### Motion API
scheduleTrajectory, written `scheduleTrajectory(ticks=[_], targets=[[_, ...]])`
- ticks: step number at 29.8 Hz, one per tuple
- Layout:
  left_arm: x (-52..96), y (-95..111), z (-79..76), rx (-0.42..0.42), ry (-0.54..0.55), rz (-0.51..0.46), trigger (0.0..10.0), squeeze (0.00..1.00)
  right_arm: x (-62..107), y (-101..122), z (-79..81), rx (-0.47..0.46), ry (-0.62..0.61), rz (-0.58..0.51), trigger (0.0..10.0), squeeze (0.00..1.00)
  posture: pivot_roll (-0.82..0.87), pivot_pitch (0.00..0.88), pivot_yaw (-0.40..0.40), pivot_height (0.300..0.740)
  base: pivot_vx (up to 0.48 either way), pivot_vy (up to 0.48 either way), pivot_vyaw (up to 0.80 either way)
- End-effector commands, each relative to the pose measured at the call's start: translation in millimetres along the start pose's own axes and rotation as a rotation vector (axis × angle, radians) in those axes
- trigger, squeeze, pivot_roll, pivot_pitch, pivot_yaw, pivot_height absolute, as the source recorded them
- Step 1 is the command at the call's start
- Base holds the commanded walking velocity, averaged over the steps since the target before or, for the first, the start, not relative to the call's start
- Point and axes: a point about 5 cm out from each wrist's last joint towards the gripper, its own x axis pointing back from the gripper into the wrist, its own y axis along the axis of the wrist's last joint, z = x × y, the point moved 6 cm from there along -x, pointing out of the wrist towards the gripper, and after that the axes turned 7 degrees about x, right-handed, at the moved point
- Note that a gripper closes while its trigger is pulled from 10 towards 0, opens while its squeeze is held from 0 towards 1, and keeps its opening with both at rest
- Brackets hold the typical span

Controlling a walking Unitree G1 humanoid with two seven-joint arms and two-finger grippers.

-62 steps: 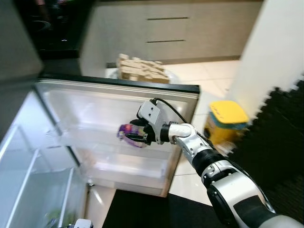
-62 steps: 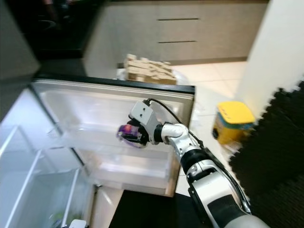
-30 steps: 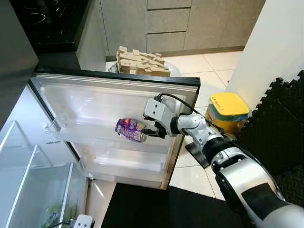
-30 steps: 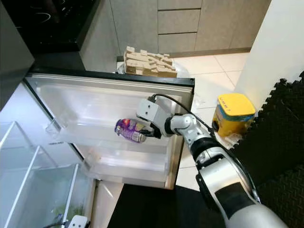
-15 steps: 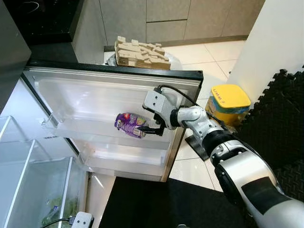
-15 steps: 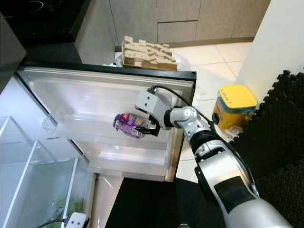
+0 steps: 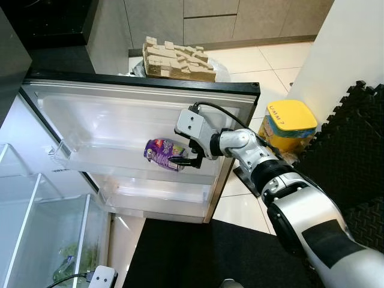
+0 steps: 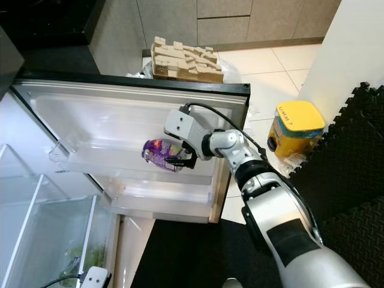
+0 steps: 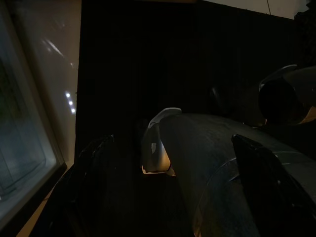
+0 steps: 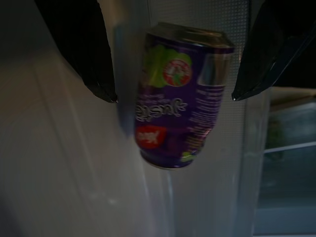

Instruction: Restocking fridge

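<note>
right gripper (image 7: 183, 157) now released, purple can (image 7: 162, 152) in door shelf (image 7: 120, 170)

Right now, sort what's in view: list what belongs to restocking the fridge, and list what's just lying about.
Part of the job:
- purple can, lying in the door shelf
- fridge door, open
- right gripper, fingers spread either side of the can in the right wrist view
- glass fridge shelves

Lying about:
- yellow tub on the floor
- cardboard packing behind the door
- black foam mats

fridge interior (image 7: 36, 240) cut off at lower left edge; purple can (image 10: 180, 94) label blurred, unreadable.
</note>
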Motion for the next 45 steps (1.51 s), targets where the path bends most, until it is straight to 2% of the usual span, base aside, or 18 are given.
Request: scheduleTrajectory(ticks=[1,17,26,31,45], targets=[[26.5,-65.3,-5.9,0.052,-0.012,0.208,10.0,0.0,-2.9,-0.6,5.8,0.006,0.037,0.012,10.0,0.0,0.02,0.266,-0.036,0.74,0.0,0.0,0.0],[29.9,-72.0,-10.3,0.055,-0.021,0.212,10.0,0.0,-10.8,7.7,11.2,0.042,0.083,0.026,10.0,0.0,0.03,0.281,-0.05,0.74,0.0,0.0,0.0],[30.0,-72.9,-12.9,0.056,-0.028,0.208,10.0,0.0,-15.6,9.6,10.7,0.109,0.098,0.088,10.0,0.0,0.04,0.303,-0.06,0.74,0.0,0.0,0.0],[28.4,-72.4,-16.1,0.057,-0.035,0.202,10.0,0.0,-14.7,10.5,2.4,0.165,0.086,0.152,10.0,0.0,0.04,0.307,-0.065,0.74,0.0,0.0,0.0],[26.1,-71.5,-19.7,0.058,-0.039,0.194,10.0,0.0,-10.8,3.3,2.7,0.198,0.147,0.251,10.0,0.0,0.04,0.309,-0.077,0.74,0.0,0.0,0.0]])
